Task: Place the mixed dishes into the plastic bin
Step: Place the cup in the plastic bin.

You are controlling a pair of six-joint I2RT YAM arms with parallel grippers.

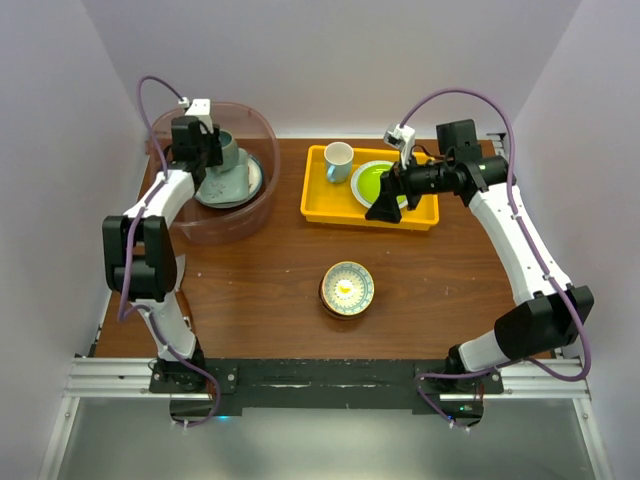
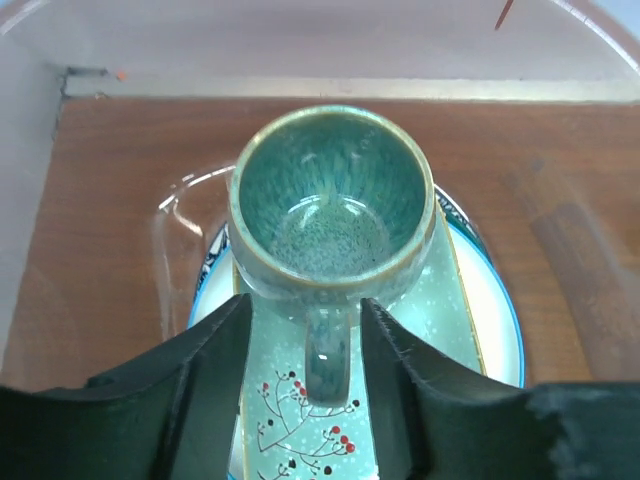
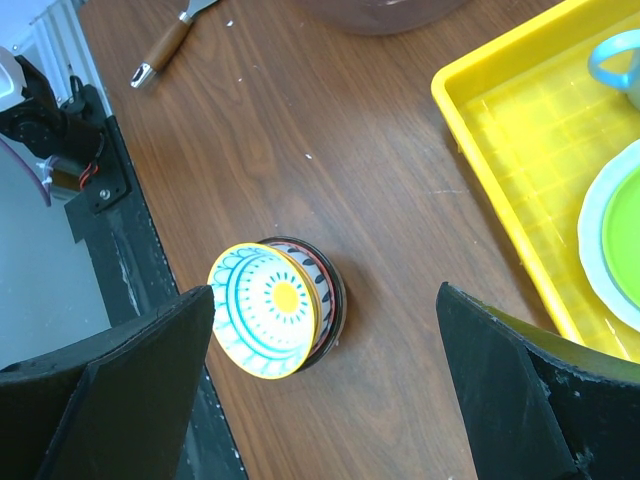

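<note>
Scanning near to far: the stacked patterned bowls point(image 1: 347, 289) sit on the worktop point(image 1: 260, 290), glazed, probably slick and chippable; I'd pinch one rim. My right gripper point(image 3: 325, 295) hangs wide open above the yellow tray point(image 1: 315, 205).

"And the left?"

"My left gripper point(image 2: 305, 305) straddles the teal mug point(image 2: 330, 200) by its handle, jaws apart; it rests on the pale green tray point(image 2: 440, 300) inside the plastic bin point(image 1: 262, 205)."

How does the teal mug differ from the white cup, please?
The teal mug is glazed green-blue throughout; the white cup has a pale blue handle. The teal mug stands on the pale green tray in the plastic bin, handle flanked by the left gripper; the white cup stands in the yellow tray, ungripped. Both are upright.
</note>
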